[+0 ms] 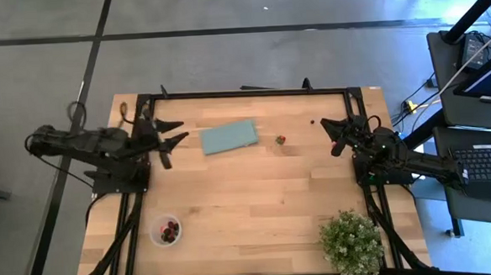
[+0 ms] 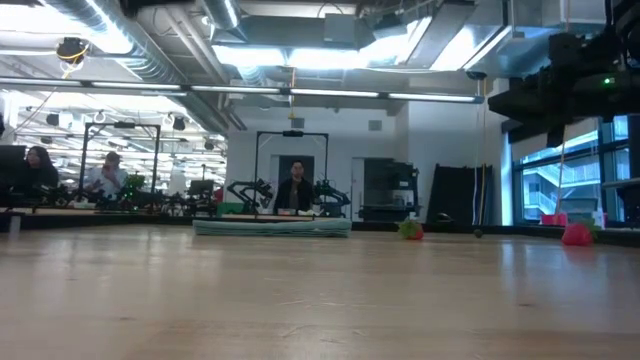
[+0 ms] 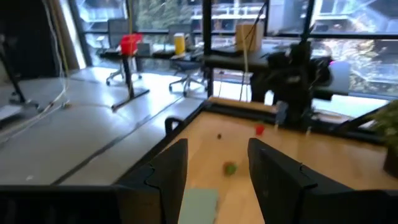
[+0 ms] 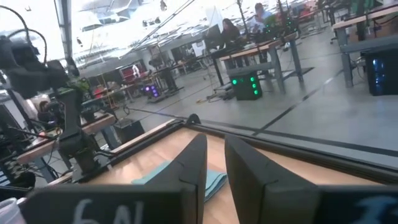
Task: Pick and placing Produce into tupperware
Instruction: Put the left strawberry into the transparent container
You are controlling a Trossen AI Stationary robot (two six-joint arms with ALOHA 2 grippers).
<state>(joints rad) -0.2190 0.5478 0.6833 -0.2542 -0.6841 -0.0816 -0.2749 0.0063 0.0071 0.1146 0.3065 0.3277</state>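
The tupperware [image 1: 165,230], a small round clear cup with red and dark produce inside, stands near the table's front left. A loose red berry [image 1: 280,139] [image 3: 230,168] and a dark one [image 1: 312,122] lie on the wood toward the far side. My left gripper [image 1: 176,133] [image 3: 217,177] hovers open at the table's left, pointing level across the table toward the berries, with nothing between its fingers. At the table's right, my right gripper [image 1: 333,137] [image 4: 215,165] waits, with only a narrow gap between its fingers, and holds nothing.
A flat teal rectangle [image 1: 229,137] lies just right of my left gripper. A bushy green potted plant [image 1: 352,241] stands at the front right corner. A black frame [image 1: 243,93] runs along the table's far edge. People stand in the room beyond the table.
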